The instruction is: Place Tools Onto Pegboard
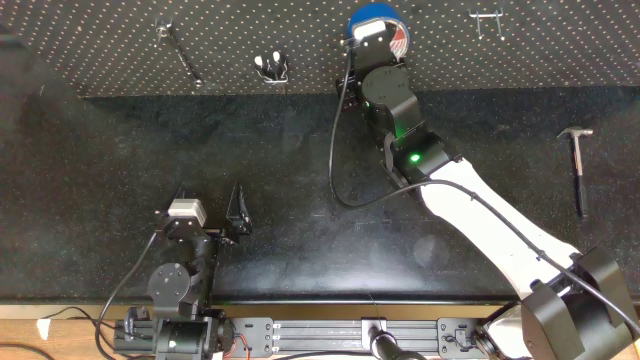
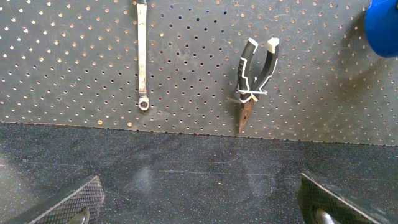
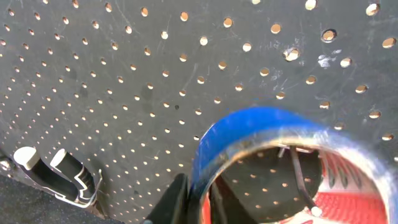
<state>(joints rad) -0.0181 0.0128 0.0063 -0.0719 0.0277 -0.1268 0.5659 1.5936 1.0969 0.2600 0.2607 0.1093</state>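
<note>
Blue tape roll (image 3: 261,134), its red label (image 3: 357,202) unreadable, sat clamped in my right fingers (image 3: 177,199) at the pegboard (image 3: 124,74); left fingers (image 2: 68,202) gaped.

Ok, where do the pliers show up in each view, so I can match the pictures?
Top view: pliers on the pegboard, between the wrench and the blue tape roll.
Left wrist view: pliers hanging nose-down, between wrench and blue tape roll.
Right wrist view: the pliers' white-tipped handles at the picture's edge, beside the blue tape roll.
Shared landmark: the blue tape roll, against the pegboard in all three.
</note>
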